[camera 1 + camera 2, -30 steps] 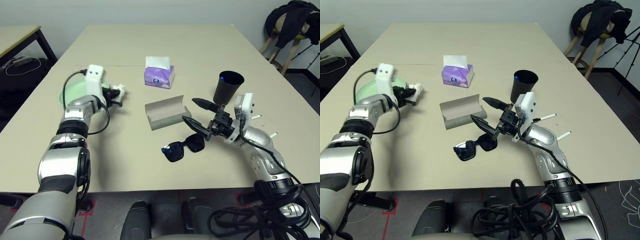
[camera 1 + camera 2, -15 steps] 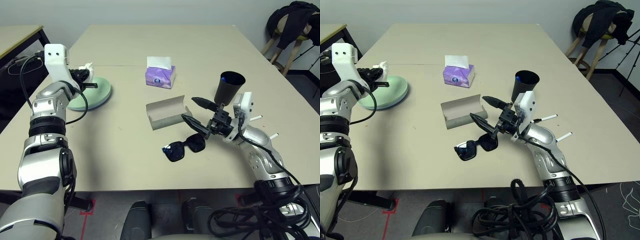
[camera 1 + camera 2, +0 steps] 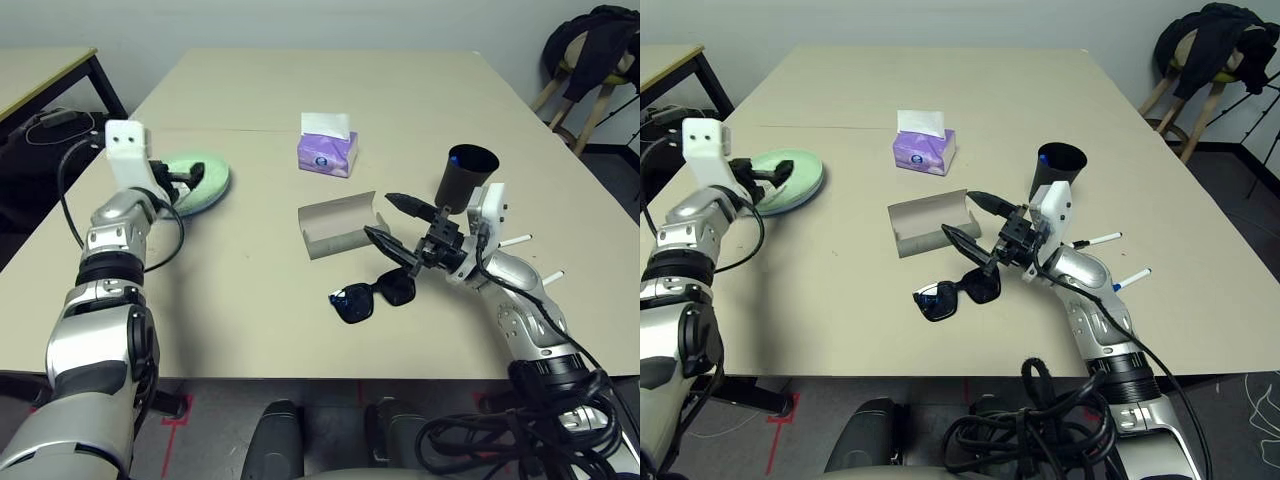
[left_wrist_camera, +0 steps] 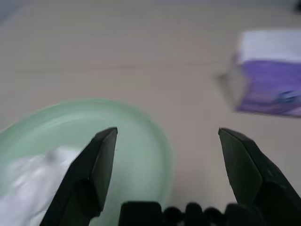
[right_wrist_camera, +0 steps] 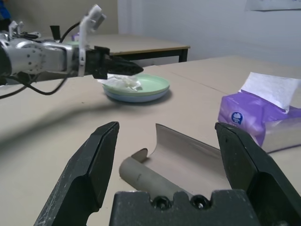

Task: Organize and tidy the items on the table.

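White tissue (image 4: 33, 174) lies on the mint green plate (image 4: 141, 141), stacked on a blue one, so that part looks done. The left gripper (image 4: 167, 160) gapes wide just above the plate, holding nothing. The right gripper (image 5: 167, 155) is wide open and empty too, poised over the open grey case (image 3: 340, 225). Sunglasses (image 3: 372, 295) lie loose beside the case; pens (image 3: 1102, 239) wait near the black cup (image 3: 465, 175).

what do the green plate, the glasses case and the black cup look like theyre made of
Green plate: probably plastic or melamine, with an even mint colour and a soft sheen; it sits on a pale blue one.
Glasses case: seemingly a stiff shell with a matt grey, fabric-like or leatherette skin; it lies open and holds its curve.
Black cup: likely matt plastic, with thin walls and no glare. None is certain from looks alone.
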